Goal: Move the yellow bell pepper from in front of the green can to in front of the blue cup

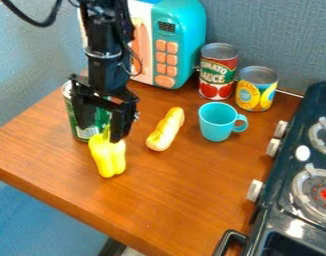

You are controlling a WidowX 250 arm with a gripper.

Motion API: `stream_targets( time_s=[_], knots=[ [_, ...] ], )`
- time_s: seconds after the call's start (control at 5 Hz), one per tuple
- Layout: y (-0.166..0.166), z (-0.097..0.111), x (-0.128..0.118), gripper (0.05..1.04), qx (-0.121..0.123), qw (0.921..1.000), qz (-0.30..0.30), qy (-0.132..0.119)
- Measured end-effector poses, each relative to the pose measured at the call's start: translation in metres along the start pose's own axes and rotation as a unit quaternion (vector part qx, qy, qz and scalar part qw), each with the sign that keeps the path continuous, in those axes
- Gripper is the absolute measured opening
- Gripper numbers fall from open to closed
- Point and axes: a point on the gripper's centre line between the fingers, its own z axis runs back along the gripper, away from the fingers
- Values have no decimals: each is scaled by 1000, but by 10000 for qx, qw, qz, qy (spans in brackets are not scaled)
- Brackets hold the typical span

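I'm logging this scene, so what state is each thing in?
Gripper: pointing down, at the pepper's top
Yellow pepper: stem end up; whether held, can't tell
Bread roll: lying down
Blue cup: upright
Red can: upright
Yellow can: upright
Green can: upright, partly hidden
Toy microwave: upright, door partly hidden
Stove: whether on, can't tell

The red and green can reads "TOMATO SAUCE" in pale capitals, the first word above the second. On the yellow can beside it, dark lettering runs up the label, too blurred to read. The toy microwave's display bears digit-like marks, unclear in value; pale print on the green can is illegible
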Motion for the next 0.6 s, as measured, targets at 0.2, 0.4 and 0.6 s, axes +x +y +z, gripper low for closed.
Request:
stream_targets(
  time_s=[0.2,0.4,0.6],
  knots=[
    [4,-1,1,952,107,9999,26,3],
    [1,0,4,672,163,9998,32,-67],
    [0,0,6,380,168,9998,77,-115]
  ],
)
